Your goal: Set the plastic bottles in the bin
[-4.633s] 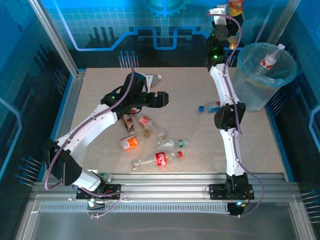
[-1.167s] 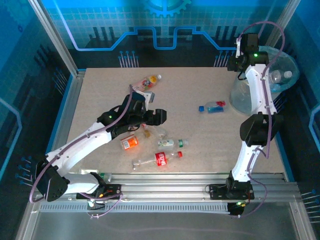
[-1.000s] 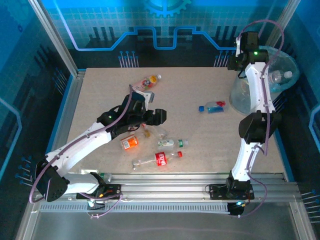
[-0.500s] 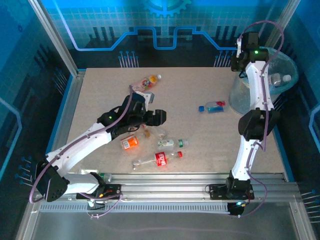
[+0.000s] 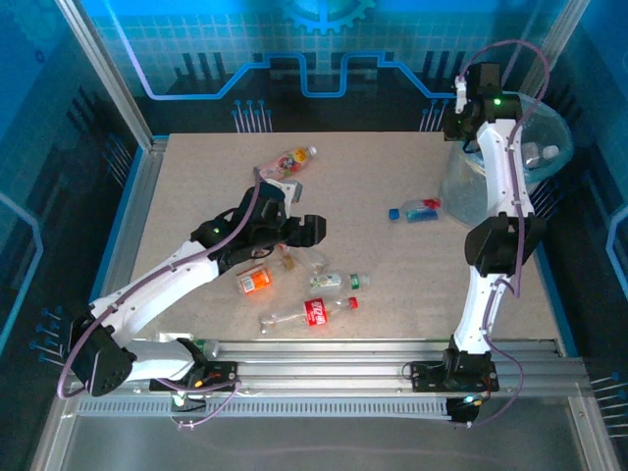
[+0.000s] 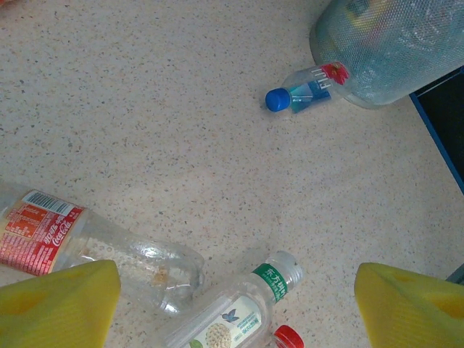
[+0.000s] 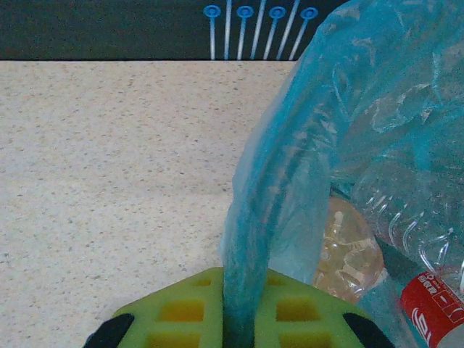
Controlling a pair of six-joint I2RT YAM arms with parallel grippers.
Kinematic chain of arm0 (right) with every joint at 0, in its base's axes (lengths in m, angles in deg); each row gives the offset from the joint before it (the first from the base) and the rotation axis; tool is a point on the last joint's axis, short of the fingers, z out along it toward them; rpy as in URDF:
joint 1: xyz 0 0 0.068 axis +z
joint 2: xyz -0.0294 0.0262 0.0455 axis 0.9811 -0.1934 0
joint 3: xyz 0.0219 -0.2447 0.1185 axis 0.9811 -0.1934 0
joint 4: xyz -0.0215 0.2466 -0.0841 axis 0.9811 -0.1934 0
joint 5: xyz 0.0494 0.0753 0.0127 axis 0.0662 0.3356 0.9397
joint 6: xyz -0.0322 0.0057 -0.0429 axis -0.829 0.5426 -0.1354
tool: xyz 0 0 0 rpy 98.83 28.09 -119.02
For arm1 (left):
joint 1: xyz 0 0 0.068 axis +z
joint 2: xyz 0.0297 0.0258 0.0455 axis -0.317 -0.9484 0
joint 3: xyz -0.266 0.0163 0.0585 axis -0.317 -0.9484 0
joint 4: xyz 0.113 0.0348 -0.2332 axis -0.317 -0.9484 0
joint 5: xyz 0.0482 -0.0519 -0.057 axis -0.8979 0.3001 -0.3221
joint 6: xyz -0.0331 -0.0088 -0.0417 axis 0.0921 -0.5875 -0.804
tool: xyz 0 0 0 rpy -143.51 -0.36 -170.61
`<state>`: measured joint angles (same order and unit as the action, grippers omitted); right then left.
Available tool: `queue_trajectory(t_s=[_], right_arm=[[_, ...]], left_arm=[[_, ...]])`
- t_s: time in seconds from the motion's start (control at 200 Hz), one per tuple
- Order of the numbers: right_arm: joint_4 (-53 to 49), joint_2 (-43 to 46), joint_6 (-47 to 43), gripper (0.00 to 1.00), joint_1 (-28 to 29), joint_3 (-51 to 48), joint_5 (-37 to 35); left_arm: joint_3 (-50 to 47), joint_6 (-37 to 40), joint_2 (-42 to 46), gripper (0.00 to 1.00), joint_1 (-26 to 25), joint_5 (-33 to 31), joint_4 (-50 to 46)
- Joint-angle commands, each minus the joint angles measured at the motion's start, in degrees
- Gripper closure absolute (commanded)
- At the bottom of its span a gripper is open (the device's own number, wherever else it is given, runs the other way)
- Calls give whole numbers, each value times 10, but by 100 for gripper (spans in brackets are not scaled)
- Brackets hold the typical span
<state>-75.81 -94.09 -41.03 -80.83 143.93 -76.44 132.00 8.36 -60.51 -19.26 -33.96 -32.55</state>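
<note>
A round translucent grey-blue bin (image 5: 469, 188) lined with a pale blue-green bag sits at the table's far right corner, apparently tilted, its bag-covered rim pinched in the right gripper (image 7: 239, 319). Inside lie a clear bottle with a red label (image 7: 429, 296) and an amber-tinted one (image 7: 346, 255). Just beside the bin's base lies a small clear blue-capped bottle (image 5: 417, 209). Far left of it lies a pink-orange bottle (image 5: 292, 157). Nearer the front lie four more on their sides: an orange bottle (image 5: 255, 281), a clear red-labelled one (image 6: 94, 246) (cap out of sight), a green-labelled bottle (image 5: 339, 282), and a red-capped cola bottle (image 5: 312, 312).
</note>
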Motion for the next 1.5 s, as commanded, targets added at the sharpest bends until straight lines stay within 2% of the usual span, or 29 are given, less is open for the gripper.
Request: queue_trajectory(t_s=[0.0,0.355,0.56,0.61,0.7,0.75,0.835,0.915,1.02,1.196,1.336,1.396,1.496], right_arm=[[-5,23,13,94,42,24,61],[-4,42,38,94,128,-11,83],[14,51,47,90,164,-32,97],[10,48,47,82,167,-27,93],[0,54,52,49,172,-13,72],[-9,63,50,38,177,-3,60],[-15,94,46,27,187,-2,50],[-15,134,44,22,205,-21,2],[-17,195,47,20,241,-66,-60],[63,302,31,20,345,-238,-115],[98,286,28,21,423,-296,-9],[109,254,37,22,446,-311,50],[102,165,62,25,476,-292,92]], left_arm=[[8,13,21,14,-4,-14,-7],[3,12,42,14,-3,-23,-21],[4,16,47,14,-3,-29,-27],[4,17,48,14,-3,-30,-29],[6,22,53,14,-2,-38,-35],[8,25,57,14,-2,-48,-39],[12,29,67,14,1,-69,-45],[15,33,77,14,4,-91,-49],[17,36,93,13,8,-128,-59],[-31,40,127,12,32,-205,-55],[-84,11,158,12,75,-227,-55],[-103,0,175,12,87,-236,-54],[-128,-4,205,11,93,-248,-60]])
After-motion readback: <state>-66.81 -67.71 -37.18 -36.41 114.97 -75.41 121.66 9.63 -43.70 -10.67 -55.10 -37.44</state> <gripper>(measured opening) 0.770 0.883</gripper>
